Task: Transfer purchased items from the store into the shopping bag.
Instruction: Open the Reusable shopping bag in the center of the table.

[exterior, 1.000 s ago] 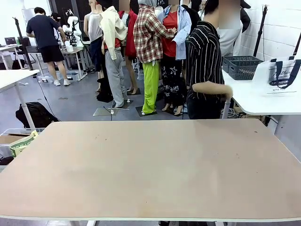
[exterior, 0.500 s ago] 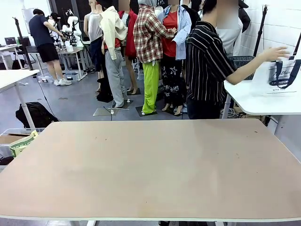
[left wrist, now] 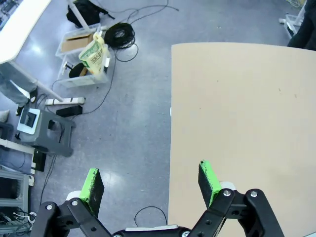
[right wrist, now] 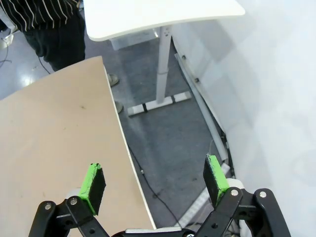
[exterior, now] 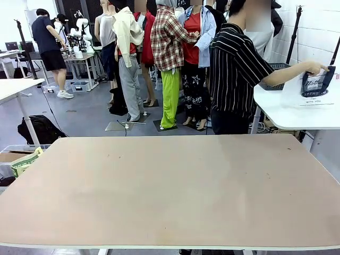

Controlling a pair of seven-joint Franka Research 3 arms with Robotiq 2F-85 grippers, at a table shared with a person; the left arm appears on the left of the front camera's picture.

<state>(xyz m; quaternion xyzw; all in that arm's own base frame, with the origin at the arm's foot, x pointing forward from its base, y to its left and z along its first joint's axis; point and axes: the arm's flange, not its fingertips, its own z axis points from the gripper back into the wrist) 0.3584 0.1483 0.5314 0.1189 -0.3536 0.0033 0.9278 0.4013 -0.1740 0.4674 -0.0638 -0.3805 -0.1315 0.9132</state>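
The shopping bag [exterior: 314, 85], translucent white with black print and a dark rim, lies on the white side table [exterior: 297, 114] at the far right. A person in a striped shirt [exterior: 236, 66] stands beyond the brown table [exterior: 170, 191] and grips the bag's rim with one hand [exterior: 314, 67]. The purchased items are out of view. My left gripper [left wrist: 150, 183] is open, hanging over the brown table's edge above the floor. My right gripper [right wrist: 155, 180] is open too, past the table's other edge, with nothing between its fingers.
A dark grey lattice basket [exterior: 272, 71] sits on the side table behind the person's arm. Bins with cables [left wrist: 86, 54] stand on the floor to my left. The side table's leg [right wrist: 163, 64] and a white wall [right wrist: 266, 74] are close on my right.
The person turned to the side table, reached out an arm and took hold of the bag's rim, pulling it up and crumpling it. Neither of my grippers changed.
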